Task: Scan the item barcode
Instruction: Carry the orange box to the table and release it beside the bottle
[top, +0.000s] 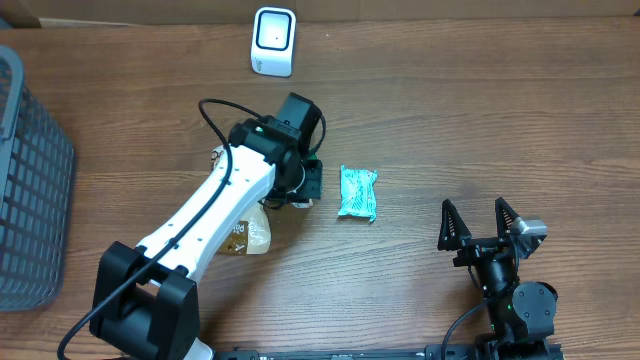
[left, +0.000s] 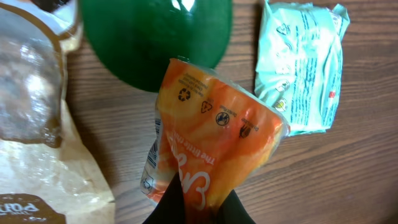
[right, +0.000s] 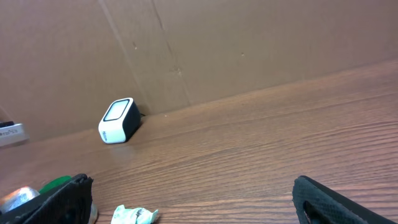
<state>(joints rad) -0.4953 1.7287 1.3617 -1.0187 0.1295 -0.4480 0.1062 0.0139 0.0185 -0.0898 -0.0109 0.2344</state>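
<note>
So my left gripper (left: 194, 208) is pinched shut on one end of an orange pouch (left: 214, 149) around the middle of the table (top: 450, 110). The pouch is just beside a teal packet (left: 303, 68), with a green round thing (left: 155, 37) and a brown bag (left: 31, 124) close by. The right gripper (top: 480, 225) is spread wide with nothing in it near the front edge, and the white scanner (top: 273, 41) sits well apart at the back.

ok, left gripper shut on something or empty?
Left gripper is shut on the orange packet; wrist view shows its lower end pinched between the fingers.
</note>
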